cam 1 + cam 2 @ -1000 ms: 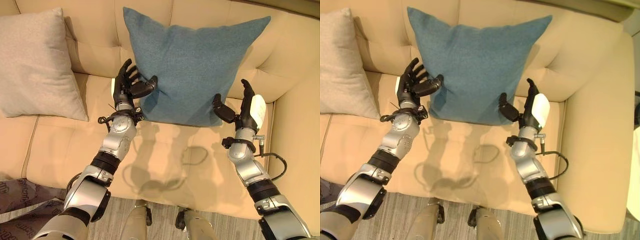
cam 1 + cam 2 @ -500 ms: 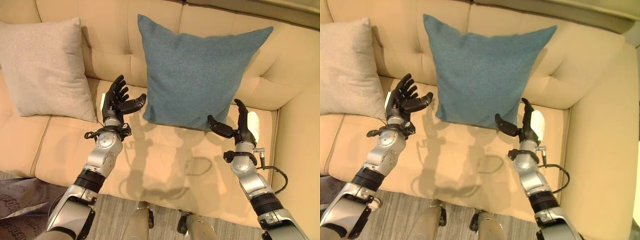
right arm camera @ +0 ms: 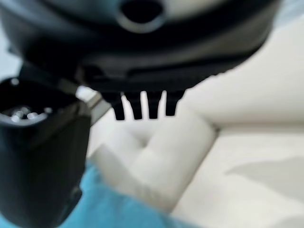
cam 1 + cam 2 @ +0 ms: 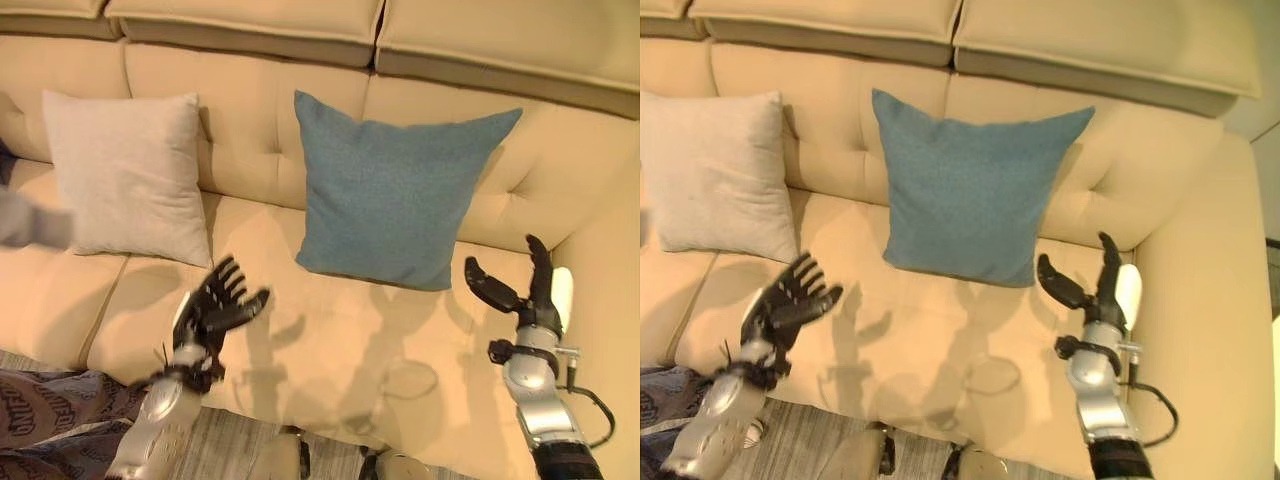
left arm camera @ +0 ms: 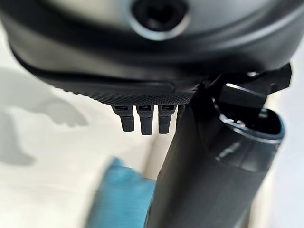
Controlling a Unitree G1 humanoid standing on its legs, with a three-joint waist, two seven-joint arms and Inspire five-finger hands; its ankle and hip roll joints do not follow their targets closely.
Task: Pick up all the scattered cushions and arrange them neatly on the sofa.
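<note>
Up at 12 o'clock on the tan sofa, the blue cushion stands up straight and leans on the back rest. Nothing is touching it. At about 10 o'clock sits the cream cushion, also leaning on the back rest, well apart from the blue one.

Down at 7 o'clock the left hand is over the front of the seat. Its fingers are spread wide and it holds nothing. At 4 o'clock the right hand is up near the sofa arm, palm turned toward the blue cushion. Its fingers are straight, its thumb sticks out, and it holds nothing too.

A person's legs in patterned trousers are at 8 o'clock.
</note>
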